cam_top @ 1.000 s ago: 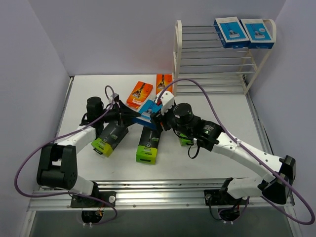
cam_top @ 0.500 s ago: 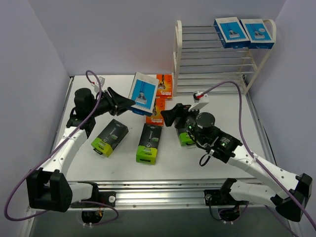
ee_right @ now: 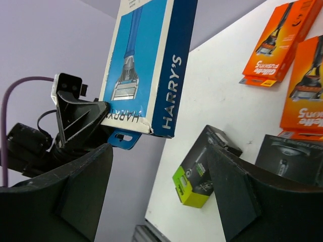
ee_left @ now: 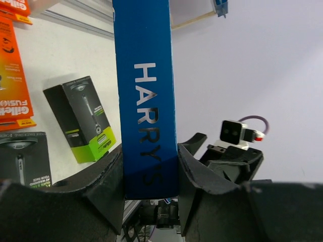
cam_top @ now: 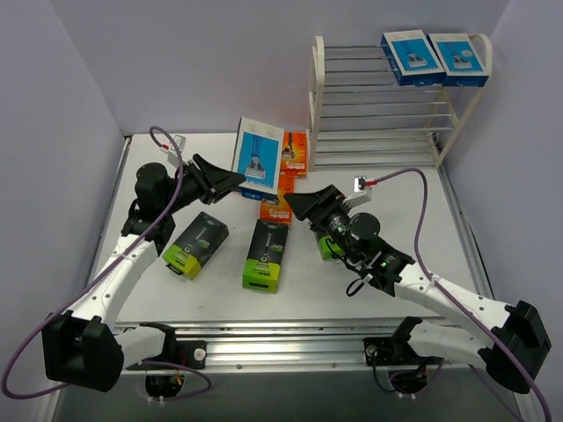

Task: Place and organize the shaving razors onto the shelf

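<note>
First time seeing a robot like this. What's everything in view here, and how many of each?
table: one, white; under everything.
shelf: one, cream-white with silvery rods; far right corner.
blue-and-white razor packs: three, blue and white; two on the shelf's top tier, one held up above the table.
orange razor packs: at least two showing, orange; flat at the table's far middle, near the held pack.
black razor packs: three, black with lime-green ends; flat on the table, one mostly hidden under the right arm.
left pincer: one, black; shut on the raised blue-and-white pack.
right pincer: one, black; open, empty, beside that pack.
</note>
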Robot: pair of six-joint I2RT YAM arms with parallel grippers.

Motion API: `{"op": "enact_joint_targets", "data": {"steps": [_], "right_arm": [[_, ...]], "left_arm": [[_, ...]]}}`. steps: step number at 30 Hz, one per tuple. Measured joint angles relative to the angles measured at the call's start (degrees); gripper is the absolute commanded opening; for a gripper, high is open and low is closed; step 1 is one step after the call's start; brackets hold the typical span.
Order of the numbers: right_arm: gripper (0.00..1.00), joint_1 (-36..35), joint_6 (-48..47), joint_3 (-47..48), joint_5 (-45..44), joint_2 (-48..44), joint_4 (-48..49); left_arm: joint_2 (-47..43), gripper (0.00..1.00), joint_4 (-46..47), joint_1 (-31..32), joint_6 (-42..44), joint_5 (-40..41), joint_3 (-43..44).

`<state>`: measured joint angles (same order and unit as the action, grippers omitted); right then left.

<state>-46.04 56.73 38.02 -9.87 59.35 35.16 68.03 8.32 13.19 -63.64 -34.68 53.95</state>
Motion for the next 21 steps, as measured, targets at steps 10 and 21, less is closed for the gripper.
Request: {"op": "enact_joint_targets", "data": {"steps": [10, 21], "right_arm": [[0.73, 0.0, 7.89, -1.75, 3.04, 4.55, 12.31], [0.71, 0.0, 10.47, -1.73, 3.72, 7.52, 17.46]], "left_arm": [[-0.28, 0.02, 16.59, 0.09, -11.61, -1.53, -6.47], [-0.2, 0.02, 26.62, 1.25, -17.86, -2.21, -10.08]]}}
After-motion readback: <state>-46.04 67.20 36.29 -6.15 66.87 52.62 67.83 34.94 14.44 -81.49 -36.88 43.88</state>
